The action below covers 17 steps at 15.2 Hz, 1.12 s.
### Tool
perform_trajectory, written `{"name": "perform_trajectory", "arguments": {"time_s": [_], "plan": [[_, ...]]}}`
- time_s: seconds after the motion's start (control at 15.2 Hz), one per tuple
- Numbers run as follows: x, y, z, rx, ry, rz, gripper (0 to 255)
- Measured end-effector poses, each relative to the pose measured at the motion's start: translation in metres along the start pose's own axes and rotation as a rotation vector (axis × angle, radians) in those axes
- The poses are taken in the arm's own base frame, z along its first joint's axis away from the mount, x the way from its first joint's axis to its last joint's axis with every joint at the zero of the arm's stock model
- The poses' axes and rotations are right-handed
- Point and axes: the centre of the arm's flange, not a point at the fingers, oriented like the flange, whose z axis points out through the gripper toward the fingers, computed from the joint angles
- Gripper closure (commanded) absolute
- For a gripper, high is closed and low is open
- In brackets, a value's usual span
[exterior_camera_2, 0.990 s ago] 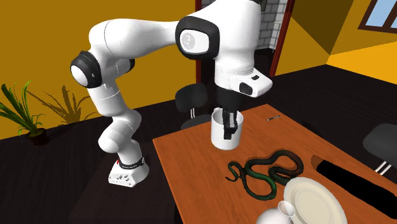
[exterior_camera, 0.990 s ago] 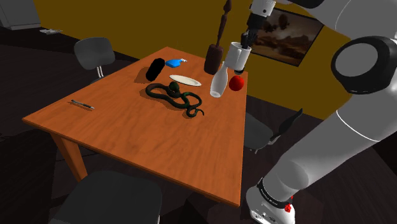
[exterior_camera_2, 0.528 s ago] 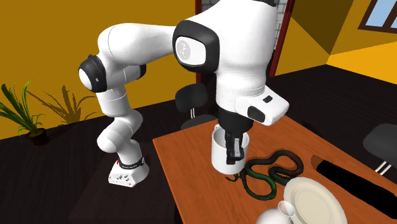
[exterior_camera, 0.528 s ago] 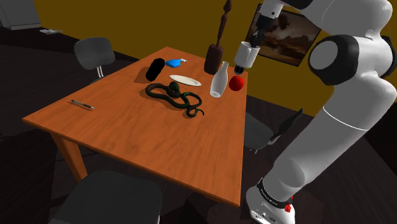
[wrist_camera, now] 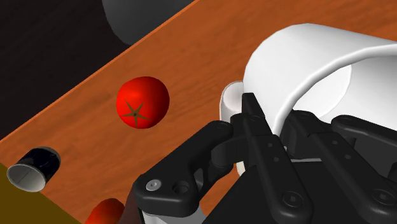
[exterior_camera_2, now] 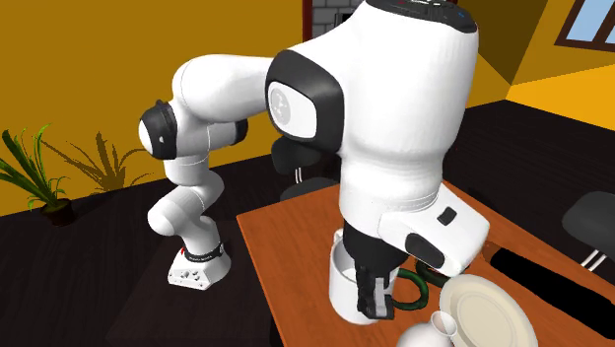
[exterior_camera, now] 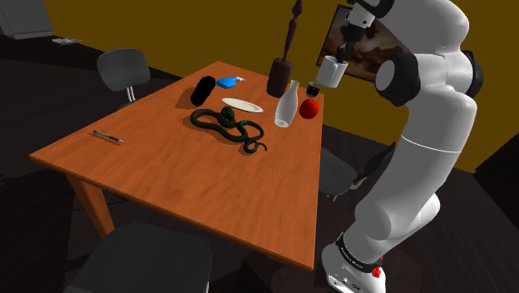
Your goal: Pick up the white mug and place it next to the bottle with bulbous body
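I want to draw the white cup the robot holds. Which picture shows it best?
The second exterior view: the white mug is large and close there, with the gripper covering one side. The shoulder view shows it whole but tiny; the wrist view shows its rim and wall close up.

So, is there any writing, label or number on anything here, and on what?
None can be read.
The mug, bottle and tomato are plain.
The dark band at the arm's foot has tiny pale marks, too small to read.
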Motion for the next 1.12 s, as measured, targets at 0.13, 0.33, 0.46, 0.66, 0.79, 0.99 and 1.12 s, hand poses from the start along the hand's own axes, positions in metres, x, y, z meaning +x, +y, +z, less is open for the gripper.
{"name": "perform_trajectory", "arguments": {"time_s": [0.13, 0.33, 0.46, 0.66, 0.79, 0.99, 1.12], "plan": [[-0.001, 0.002, 0.008, 0.000, 0.000, -0.001, 255], [-0.001, 0.003, 0.022, 0.000, 0.000, -0.001, 255], [-0.002, 0.002, 0.034, 0.000, 0.000, -0.001, 255], [-0.001, 0.003, 0.049, 0.000, 0.000, -0.001, 255], [-0.002, 0.004, 0.060, 0.000, 0.000, -0.001, 255], [-0.001, 0.002, 0.075, 0.000, 0.000, -0.001, 255], [-0.002, 0.003, 0.086, 0.000, 0.000, -0.001, 255]]}}
